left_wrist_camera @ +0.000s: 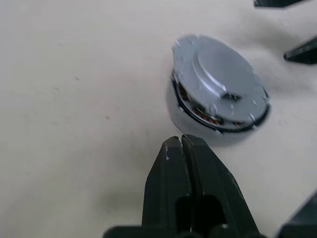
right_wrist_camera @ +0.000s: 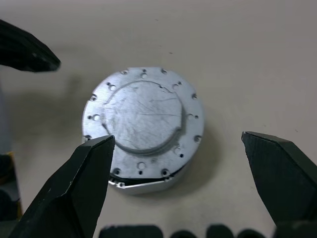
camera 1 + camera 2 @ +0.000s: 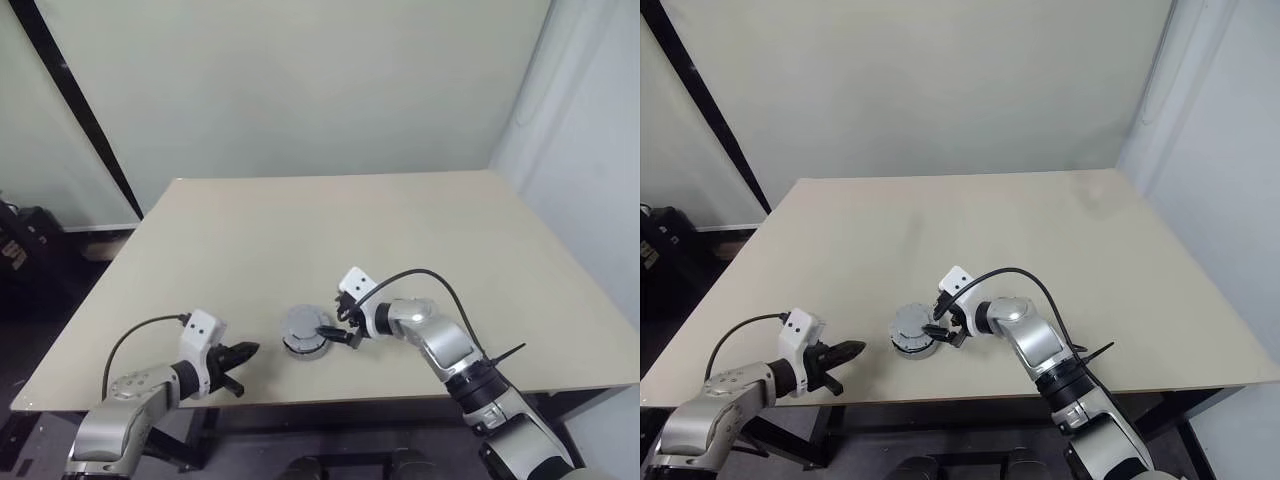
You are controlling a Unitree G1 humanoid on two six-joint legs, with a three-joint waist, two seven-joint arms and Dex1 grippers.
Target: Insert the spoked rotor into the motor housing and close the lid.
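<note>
Worktop (image 3: 420,230) first: your beige surface carried one assembled stack near its front edge, and both arms reached in over that edge.

On your left, the left tool (image 3: 247,352) sat low over the front of the worktop, well short of the stack. Its two black fingers (image 1: 185,168) were pressed together tip to tip with nothing between them. It pointed toward the stack, with bare worktop between its tips and the parts.

In the middle lay the motor housing (image 1: 208,116), resting on the worktop. From your left wrist view you could see a strip of its copper-orange windings in the gap under the cover. The lid (image 2: 143,119) sat on top of the housing, light gray face up, with a raised round centre and small holes around the rim. It did not look fully seated: in the left wrist view one side stood higher than the other, and in the right wrist view a sliver of the body below showed at the lid's near edge. Whether the spoked rotor was inside could not be told, since the lid covered the opening.

On your right, the right tool (image 3: 341,324) was just beside the stack, aimed at it from the right. Its fingers (image 2: 84,183) stood wide apart, one to each side of the lid in the wrist view, and they gripped nothing.
</note>
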